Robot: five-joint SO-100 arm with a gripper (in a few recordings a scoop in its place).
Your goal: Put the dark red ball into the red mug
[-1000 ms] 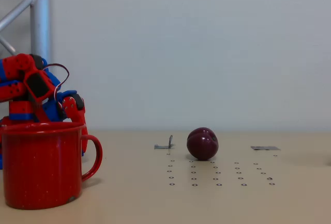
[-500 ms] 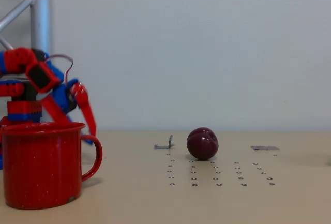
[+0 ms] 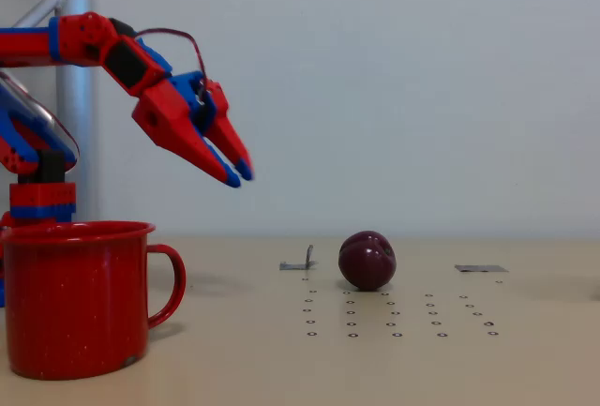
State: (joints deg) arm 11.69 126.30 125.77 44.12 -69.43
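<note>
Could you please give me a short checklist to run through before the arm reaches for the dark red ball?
1. Dark red ball resting free on the table, nothing touching it: ok.
2. End effector empty: ok; it hangs in the air, left of the ball and well above it.
3. Fingers apart enough to take the ball: cannot tell; the tips look nearly together from this side.
4. Path down to the ball free of obstacles: ok; the small metal bracket lies left of the ball, apart from it.
5. Red mug upright, mouth open: ok.
6. Mug empty inside: cannot tell from this low view.
</note>
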